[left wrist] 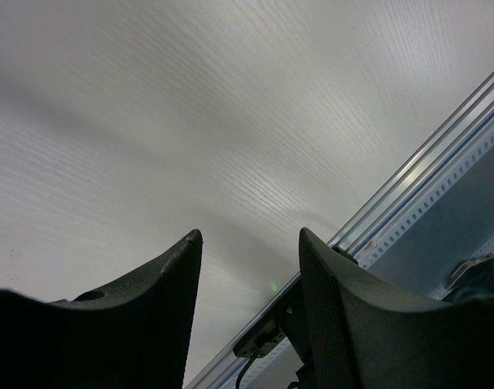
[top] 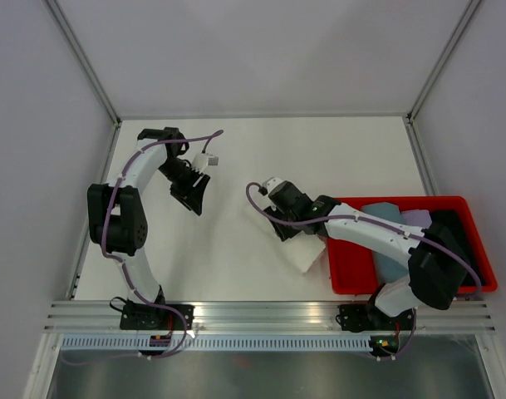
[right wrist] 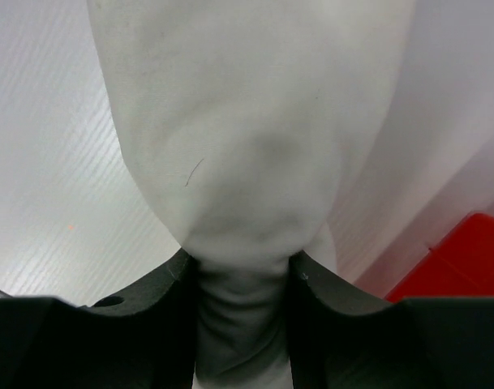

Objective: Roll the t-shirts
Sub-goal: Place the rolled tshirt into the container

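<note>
Progress early: cream t-shirt [right wrist: 247,121] hung bunched, unrolled, pinched in right gripper [right wrist: 242,263] near table centre. At 10 o'clock left gripper [left wrist: 249,235] stood part-open, empty. Remaining t-shirts [top: 385,218] lay in red bin [top: 344,288], 4 o'clock.

The cream t-shirt [right wrist: 247,154], bunched, is pinched in the right gripper [right wrist: 242,261]; a grey-blue t-shirt [top: 385,213] lies in the red bin [top: 352,288].

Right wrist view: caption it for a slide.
Right gripper pinches a bunched cream t-shirt over the table, red bin beside.
</note>
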